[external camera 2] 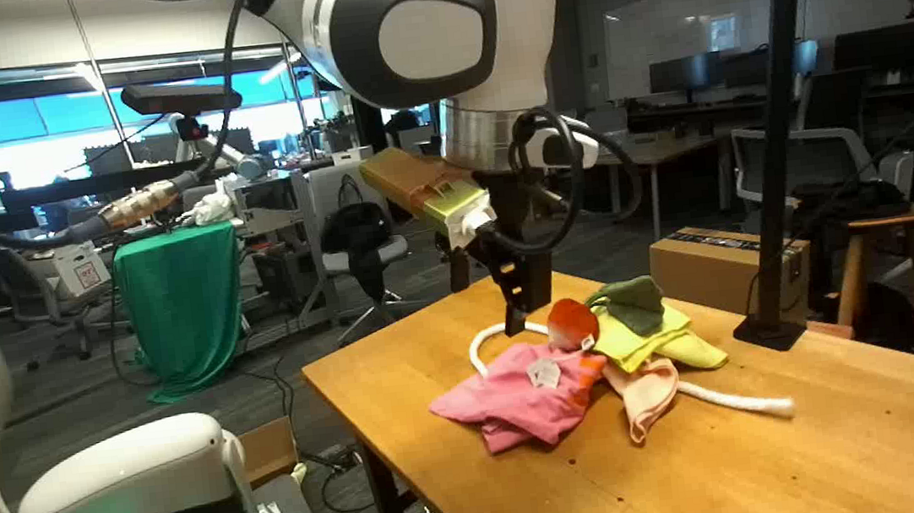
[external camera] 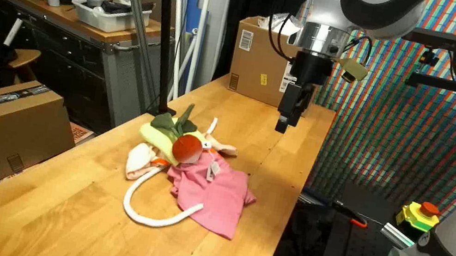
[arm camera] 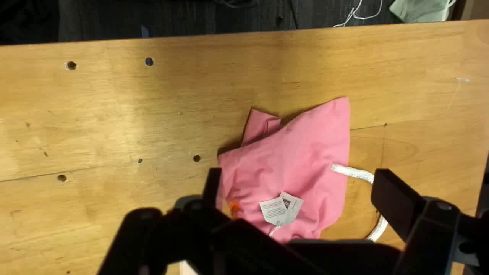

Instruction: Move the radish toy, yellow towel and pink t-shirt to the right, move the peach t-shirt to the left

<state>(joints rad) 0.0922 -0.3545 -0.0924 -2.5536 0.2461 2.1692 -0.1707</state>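
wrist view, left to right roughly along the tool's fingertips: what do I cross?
Dark hole -> second hole -> one tool finger -> pink shirt -> white rope -> other tool finger. Paper tags lie on the shirt, so no separate place.

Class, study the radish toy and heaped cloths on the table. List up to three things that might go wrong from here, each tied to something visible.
The radish toy lies partly across the yellow towel, so pulling the towel first might roll the toy.
One end of the white cord lies over the pink t-shirt; lifting the shirt may drag it along.
The peach t-shirt is partly under the yellow towel, so the open gripper might pinch both together.
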